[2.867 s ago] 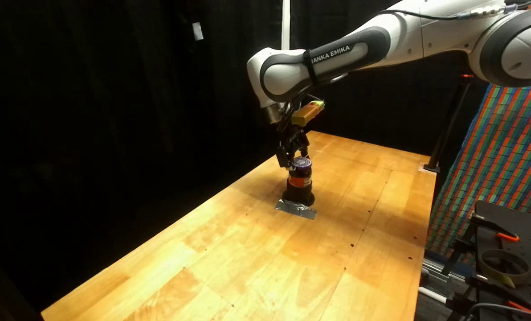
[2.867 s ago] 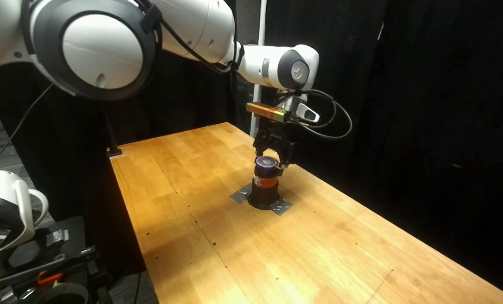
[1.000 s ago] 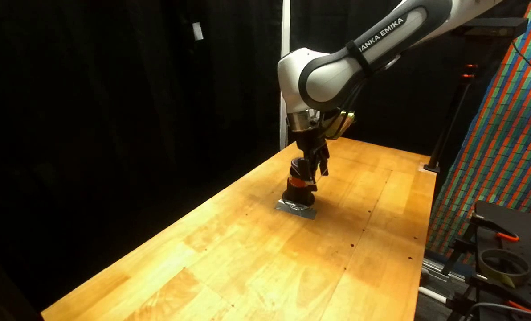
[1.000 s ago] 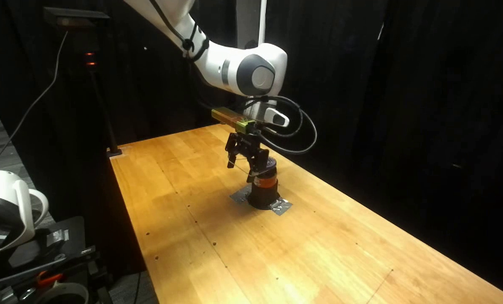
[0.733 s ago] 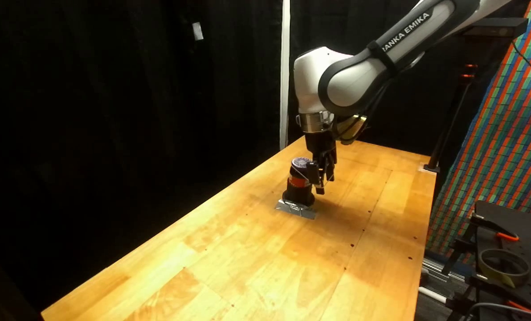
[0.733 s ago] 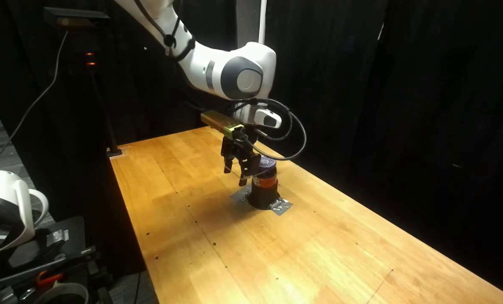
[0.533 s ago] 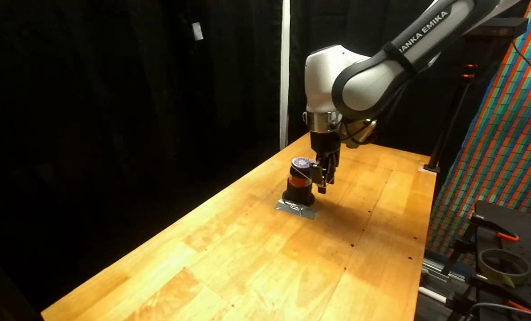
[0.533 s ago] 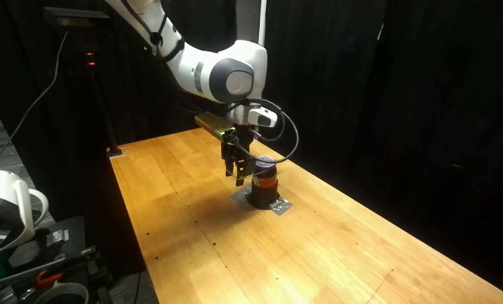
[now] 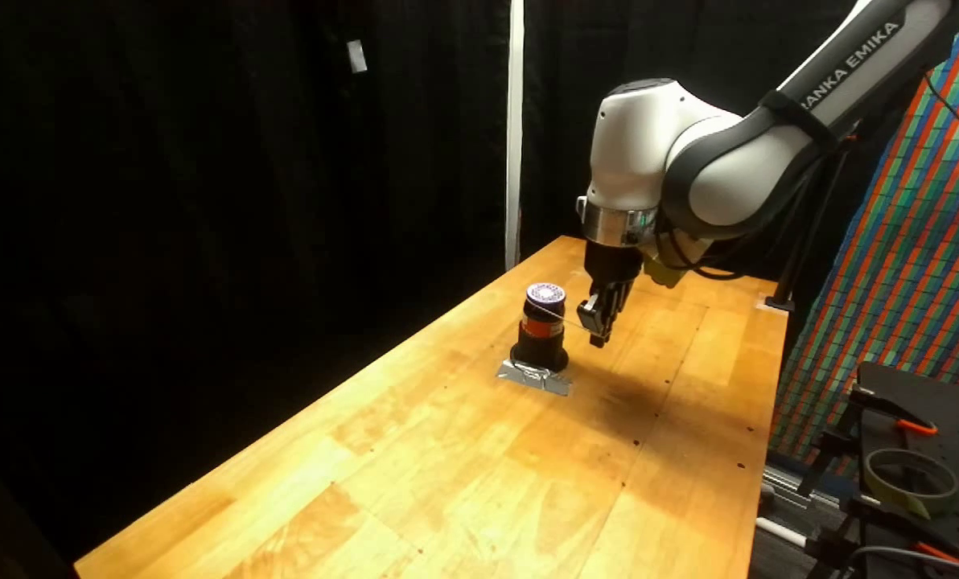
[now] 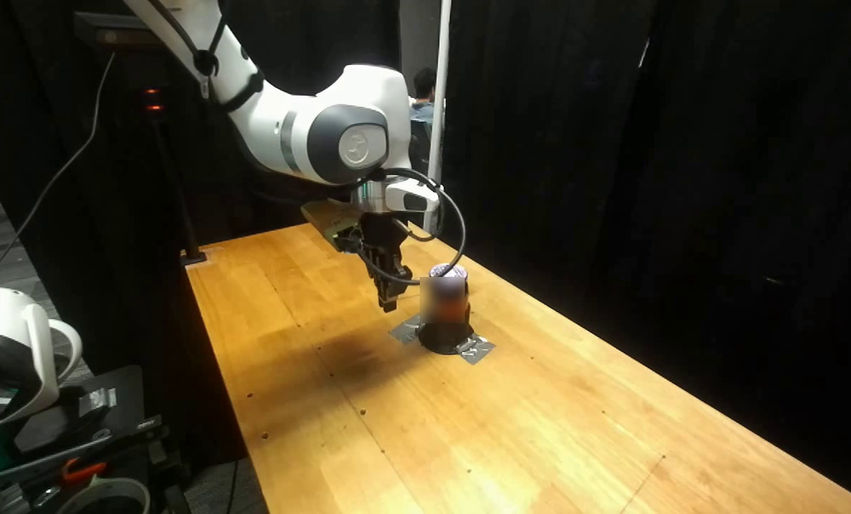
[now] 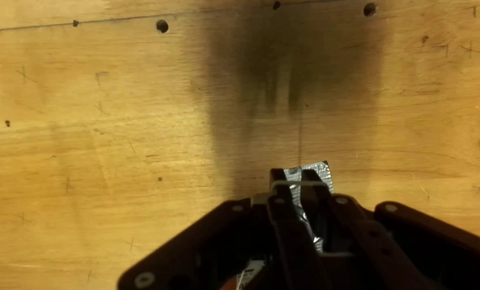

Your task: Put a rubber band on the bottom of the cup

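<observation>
The small cup (image 9: 540,328), with its dark upper part and orange label, stands upright in a black base in both exterior views; part of it is blurred in an exterior view (image 10: 456,312). A thin pale rubber band (image 9: 570,322) runs from around the cup's upper part to my gripper (image 9: 600,338), which is beside the cup and apart from it. In the wrist view the band (image 11: 300,183) passes around the outside of both fingers. The gripper (image 11: 294,174) is shut, a narrow gap between its fingertips and nothing in that gap. The band's far side is hidden behind the cup.
Silver tape (image 9: 534,378) holds the black base (image 9: 541,352) to the wooden table (image 9: 415,466). A black cable (image 10: 461,221) loops from the wrist close to the cup. A dark post (image 9: 793,273) stands near a table corner. Beside the table is a cart with a tape roll (image 9: 912,457).
My gripper has come down past the cup's top and moved away sideways. Its fingers have drawn together. The band now stretches in a taut line from cup to fingers.
</observation>
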### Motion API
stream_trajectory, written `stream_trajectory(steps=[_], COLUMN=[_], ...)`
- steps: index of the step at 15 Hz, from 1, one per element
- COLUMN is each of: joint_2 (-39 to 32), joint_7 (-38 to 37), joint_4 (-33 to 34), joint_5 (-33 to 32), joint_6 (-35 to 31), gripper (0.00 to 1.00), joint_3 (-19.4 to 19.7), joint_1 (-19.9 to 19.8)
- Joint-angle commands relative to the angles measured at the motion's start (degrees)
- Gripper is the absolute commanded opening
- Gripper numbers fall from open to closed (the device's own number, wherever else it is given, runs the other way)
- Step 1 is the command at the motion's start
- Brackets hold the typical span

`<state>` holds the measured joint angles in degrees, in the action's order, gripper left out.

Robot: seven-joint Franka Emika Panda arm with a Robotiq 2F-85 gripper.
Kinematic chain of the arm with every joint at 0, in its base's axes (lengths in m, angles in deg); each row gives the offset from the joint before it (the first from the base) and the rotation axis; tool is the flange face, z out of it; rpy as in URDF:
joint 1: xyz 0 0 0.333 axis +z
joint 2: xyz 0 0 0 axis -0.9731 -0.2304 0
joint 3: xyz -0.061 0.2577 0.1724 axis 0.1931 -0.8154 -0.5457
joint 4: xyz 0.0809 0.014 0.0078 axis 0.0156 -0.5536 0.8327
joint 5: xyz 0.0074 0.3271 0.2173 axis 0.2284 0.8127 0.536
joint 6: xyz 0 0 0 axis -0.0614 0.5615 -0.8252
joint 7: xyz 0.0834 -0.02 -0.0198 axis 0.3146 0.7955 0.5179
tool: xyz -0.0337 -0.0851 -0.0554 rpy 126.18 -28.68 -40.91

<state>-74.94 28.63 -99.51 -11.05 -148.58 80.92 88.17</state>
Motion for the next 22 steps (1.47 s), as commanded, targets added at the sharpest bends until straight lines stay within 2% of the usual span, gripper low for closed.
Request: stream_trajectory(steps=[1,4,8,10,12,14,16,18,20,22], joint_2=[4.3,4.6,3.1,2.3,0.8,-1.5,-5.1,-10.2,-15.3,-19.9], joint_7=[-4.6,-7.2,-13.3,-19.6,-26.3,-30.2,-29.8,-26.5,-25.0,-24.9], joint_4=[-6.5,-9.8,-14.4,-15.9,-15.1,-12.8,-11.8,-13.3,-16.0,-18.1], joint_5=[-3.4,-7.1,-17.5,-26.3,-35.5,-40.0,-37.5,-29.9,-22.3,-16.6], joint_6=[-4.9,-12.4,-27.4,-34.6,-41.4,-46.8,-53.7,-62.2,-68.7,-74.2], gripper=[0.22,0.21,0.19,0.20,0.19,0.20,0.20,0.20,0.19,0.19], joint_3=[1.4,2.7,8.1,14.8,24.7,33.6,42.7,51.0,53.5,53.0], joint_1=[1.9,2.5,5.0,9.1,15.6,21.8,29.2,37.2,41.7,43.9])
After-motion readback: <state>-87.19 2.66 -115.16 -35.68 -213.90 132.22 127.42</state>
